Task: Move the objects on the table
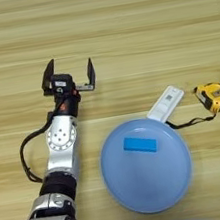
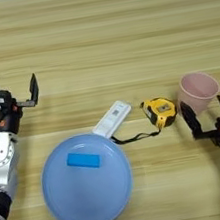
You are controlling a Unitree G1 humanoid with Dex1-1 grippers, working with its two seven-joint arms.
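Observation:
A large light-blue plate (image 1: 165, 184) lies near the front of the table with a small blue block (image 1: 139, 144) on it. A slim white remote-like bar (image 1: 165, 103) lies with one end over the plate's far right rim. Right of the bar sits a yellow-black tape measure (image 2: 160, 111) with its cord trailing left. A pink cup (image 2: 198, 91) stands upright further right. My left gripper (image 1: 68, 75) is open over bare wood, left of the plate. My right gripper (image 2: 209, 112) is open just in front of the cup, holding nothing.
The wood-grain table (image 1: 118, 24) stretches wide behind the objects. A black cable (image 1: 27, 161) loops along my left forearm.

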